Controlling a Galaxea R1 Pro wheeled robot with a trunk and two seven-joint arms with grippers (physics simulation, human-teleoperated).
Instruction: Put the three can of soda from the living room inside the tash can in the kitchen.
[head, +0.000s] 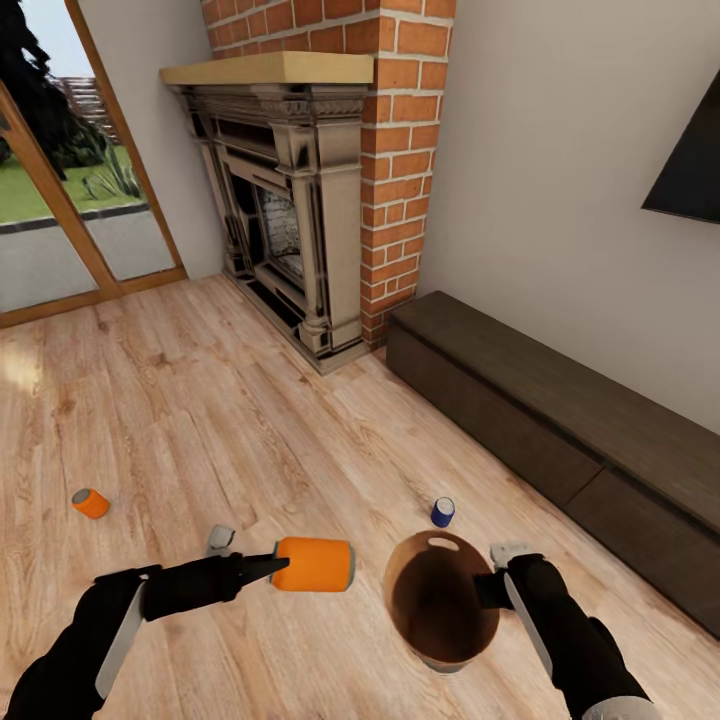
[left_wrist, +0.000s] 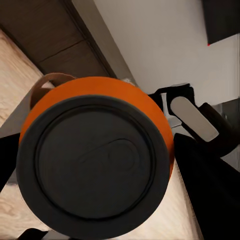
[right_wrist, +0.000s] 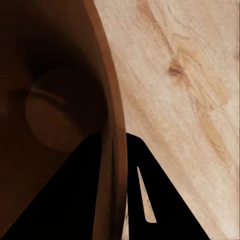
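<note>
My left gripper (head: 270, 566) is shut on an orange can of soda (head: 314, 565), holding it on its side above the wood floor, just left of the tash can (head: 425, 610). The left wrist view has the held can's dark grey end (left_wrist: 95, 165) close up, with the tash can's rim (left_wrist: 47, 82) behind it. My right gripper (head: 497, 572) is shut on the tash can's right rim (right_wrist: 112, 145), one finger (right_wrist: 65, 200) inside the brown wall and one outside. A blue can (head: 443, 512) stands on the floor just beyond the bin. Another orange can (head: 90, 503) lies far left.
A red brick fireplace (head: 300, 200) stands ahead. A long dark wood cabinet (head: 560, 420) runs along the right wall under a dark screen (head: 690, 160). Glass doors (head: 60, 200) are at the far left. Light wood floor (head: 200, 400) lies between.
</note>
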